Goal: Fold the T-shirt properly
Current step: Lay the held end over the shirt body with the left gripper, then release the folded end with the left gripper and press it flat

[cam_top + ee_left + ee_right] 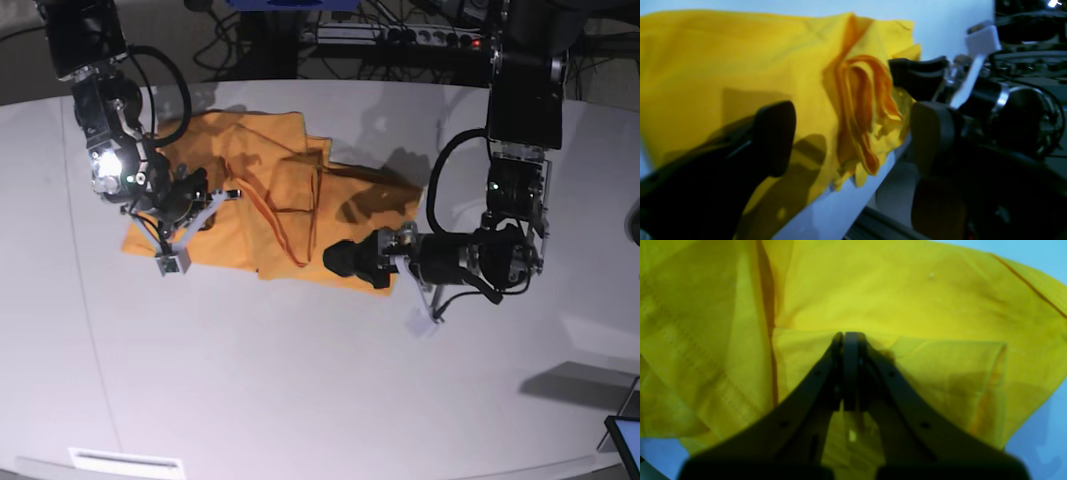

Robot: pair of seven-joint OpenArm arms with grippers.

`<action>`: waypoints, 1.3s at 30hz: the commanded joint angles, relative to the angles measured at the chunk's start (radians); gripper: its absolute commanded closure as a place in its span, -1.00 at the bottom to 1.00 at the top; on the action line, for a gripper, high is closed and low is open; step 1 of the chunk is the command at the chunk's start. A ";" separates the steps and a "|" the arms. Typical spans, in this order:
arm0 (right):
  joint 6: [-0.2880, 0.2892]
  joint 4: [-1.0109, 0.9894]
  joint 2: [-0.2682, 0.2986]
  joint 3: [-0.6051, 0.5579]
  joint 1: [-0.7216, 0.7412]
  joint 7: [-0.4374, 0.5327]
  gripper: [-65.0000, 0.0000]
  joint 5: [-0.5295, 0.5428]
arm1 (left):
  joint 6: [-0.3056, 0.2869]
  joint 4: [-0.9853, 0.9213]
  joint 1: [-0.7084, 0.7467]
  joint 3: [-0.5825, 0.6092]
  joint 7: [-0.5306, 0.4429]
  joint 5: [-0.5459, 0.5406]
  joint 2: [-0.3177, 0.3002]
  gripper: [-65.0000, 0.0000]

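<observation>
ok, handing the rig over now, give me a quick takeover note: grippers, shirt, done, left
Left gripper: open, raised at the shirt's edge, holding nothing.
Right gripper: shut above the plain orange-yellow cotton T-shirt, at its other side.
Shirt: bunched on the white table, partly folded over itself, layers rumpled.
Done: some rough folds only.
Left: flatten, square the folds, finish a neat stack.

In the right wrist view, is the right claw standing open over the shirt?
No. The right claw has its two fingers pressed together at the tips, hovering above the yellow T-shirt.
</observation>
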 commanded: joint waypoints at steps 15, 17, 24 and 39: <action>-0.017 -0.014 0.010 0.006 0.001 -0.044 1.00 -0.031 | -0.005 0.073 0.007 -0.051 -0.014 -0.029 -0.043 -0.58; -0.017 -0.013 0.010 0.006 0.001 -0.044 1.00 -0.031 | -0.005 0.073 0.007 -0.051 -0.014 -0.029 -0.033 -0.57; -0.017 -0.008 0.010 0.006 0.001 -0.044 1.00 -0.031 | -0.005 0.071 0.013 -0.050 -0.014 -0.027 -0.033 0.39; -0.017 -0.006 0.010 0.006 -0.004 -0.046 1.00 -0.031 | -0.007 -0.119 0.046 -0.053 -0.014 -0.033 0.045 1.00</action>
